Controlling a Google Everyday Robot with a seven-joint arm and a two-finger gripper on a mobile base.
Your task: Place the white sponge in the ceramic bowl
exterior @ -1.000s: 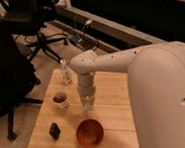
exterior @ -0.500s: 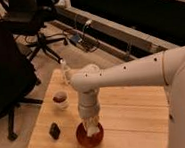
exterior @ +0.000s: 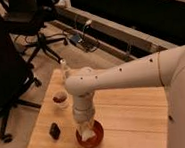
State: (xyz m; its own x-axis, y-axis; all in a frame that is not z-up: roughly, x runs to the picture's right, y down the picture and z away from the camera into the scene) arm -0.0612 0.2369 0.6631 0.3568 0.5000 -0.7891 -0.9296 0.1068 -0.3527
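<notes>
The ceramic bowl (exterior: 92, 138), glossy orange-brown, sits near the front edge of the wooden table (exterior: 136, 119). My gripper (exterior: 85, 125) points steeply down over the bowl's left half, its tip at the rim. It is letting go of the white sponge (exterior: 84, 131), a pale patch showing at the tip just inside the bowl. The arm hides most of the sponge and the back of the bowl.
A small white cup (exterior: 60, 98) with dark red contents stands left of the gripper. A small dark object (exterior: 54, 130) lies at the front left. A slim bottle (exterior: 64, 68) stands at the table's back left corner. Office chairs (exterior: 35, 24) stand beyond.
The gripper has moved from the table's middle toward the front and come over the bowl, carrying the sponge to its rim.
</notes>
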